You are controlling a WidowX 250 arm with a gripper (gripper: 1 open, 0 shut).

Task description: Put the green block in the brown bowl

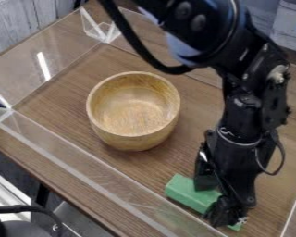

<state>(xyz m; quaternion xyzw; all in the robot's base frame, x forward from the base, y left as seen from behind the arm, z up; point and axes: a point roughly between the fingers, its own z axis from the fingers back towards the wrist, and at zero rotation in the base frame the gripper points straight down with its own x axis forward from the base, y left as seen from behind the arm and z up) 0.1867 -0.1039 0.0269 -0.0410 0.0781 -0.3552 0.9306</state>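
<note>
The brown bowl [134,111] stands empty on the wooden table, left of centre. The green block [188,193] lies flat near the table's front right edge, its right part hidden behind my gripper [225,209]. The black gripper points straight down over the block and reaches the table there. Its jaws stand open around the block's hidden end; whether the fingers touch the block I cannot tell. The block rests on the table.
A clear acrylic wall [40,139] runs around the wooden table [64,79], with its front edge close below the block. The black arm [225,46] rises from the gripper toward the upper middle of the view.
</note>
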